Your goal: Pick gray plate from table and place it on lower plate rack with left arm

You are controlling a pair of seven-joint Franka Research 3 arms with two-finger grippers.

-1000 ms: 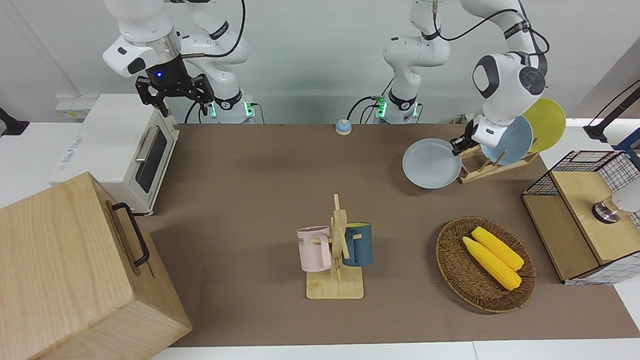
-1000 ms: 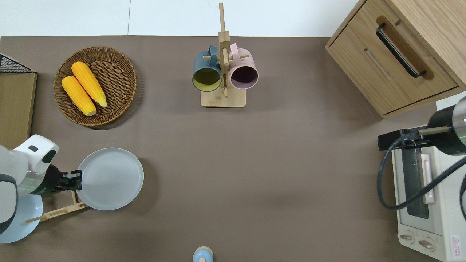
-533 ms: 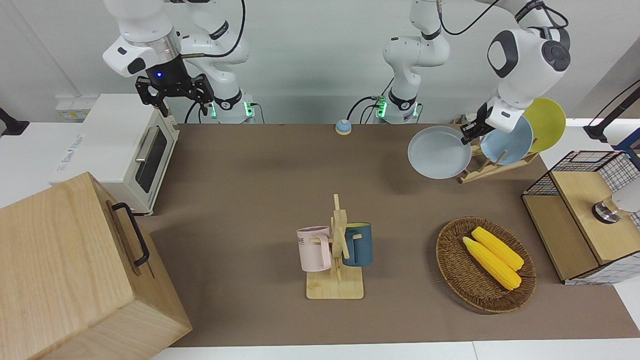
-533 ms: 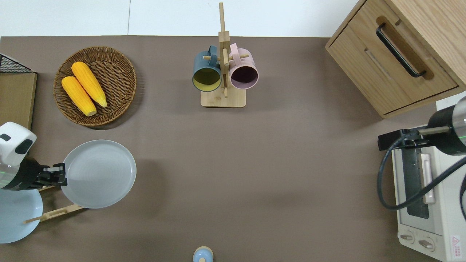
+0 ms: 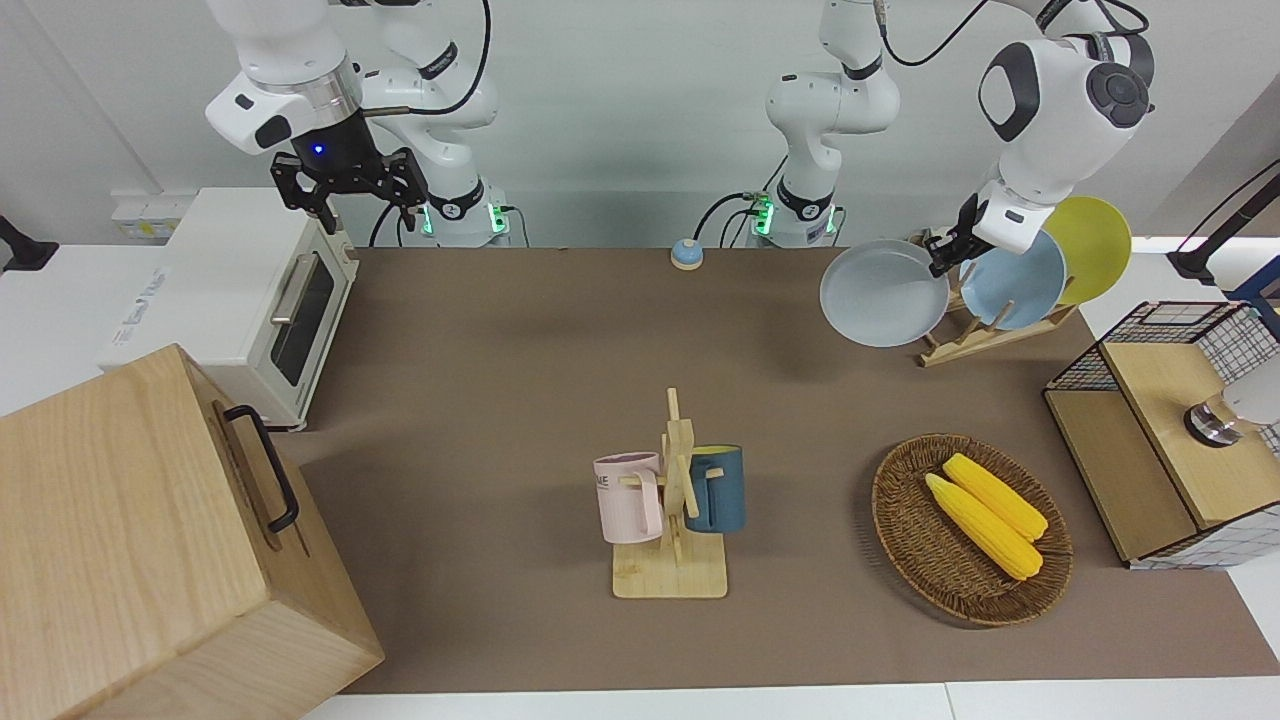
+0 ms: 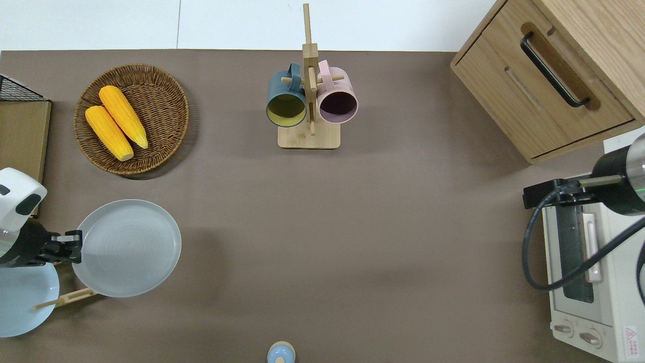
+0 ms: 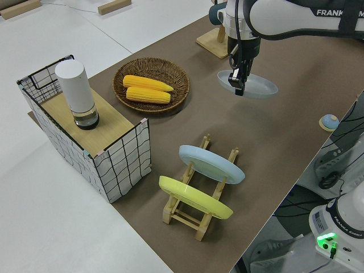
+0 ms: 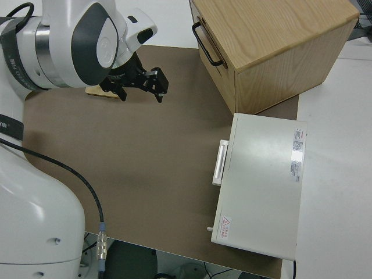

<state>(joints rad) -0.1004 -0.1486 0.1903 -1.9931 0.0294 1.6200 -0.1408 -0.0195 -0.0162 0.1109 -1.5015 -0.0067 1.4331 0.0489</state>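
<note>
The gray plate hangs level in the air, with my left gripper shut on the part of its rim nearest the rack. In the overhead view the gray plate is over the table beside the lower plate rack, and its edge overlaps the rack's free end. The left gripper is over the rack. The left side view shows the gray plate well above the lower plate rack. The right gripper is open and parked.
A sky-blue plate and a yellow plate lean in the rack's slots. A wicker basket with two corn cobs, a mug tree, a wire-sided box, a toaster oven and a wooden cabinet stand around.
The left gripper has lifted the gray plate higher and carried it toward the left arm's end of the table, closer over the rack. The right arm has not moved.
</note>
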